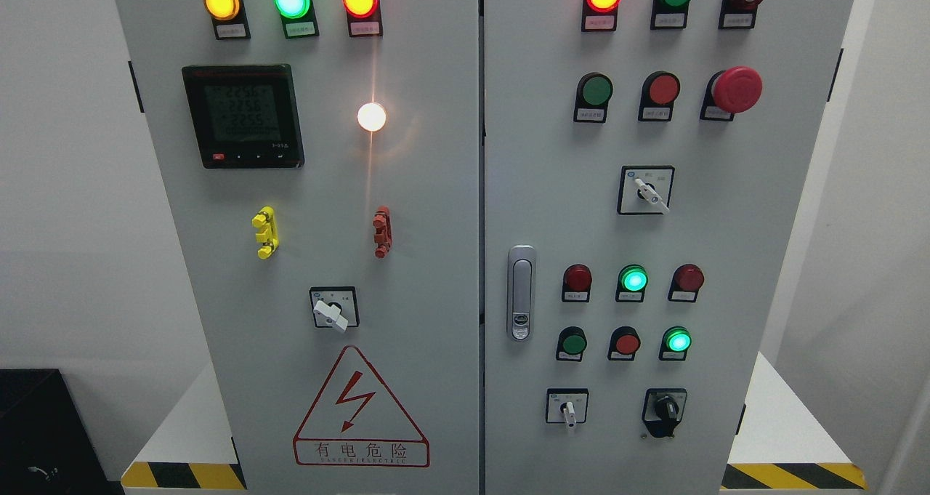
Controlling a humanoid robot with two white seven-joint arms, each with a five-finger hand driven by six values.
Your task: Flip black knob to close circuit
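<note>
A: Before you move, note that neither hand shows in the head view, so you cannot tell how your fingers stand or whether they hold anything. There are no fingers on screen to place things from.

B: Then where is the thing I'm after?

A: The black knob (665, 410) sits low on the right door (770, 211) of the cabinet, at the end of the bottom row. Your fingers would have to come up from below the picture to meet it. Just beside it is a white switch (567, 409), and above it a lit green lamp (677, 340).

B: How will it handle?

A: Judge it as a stiff rotary selector: hard plastic, fixed to the panel, nothing to lift. It should turn against a spring click, so expect resistance and then a snap. The raised bar across its face is the place to take hold. Pinch that between thumb and fingertip, since the round skirt looks smooth and could slip.

B: Anything to steer clear of?

A: The door handle (520, 291) is well apart, but the neighbouring switch is close enough to brush. Which way closes the circuit you cannot read from here; the labels are too small.
</note>
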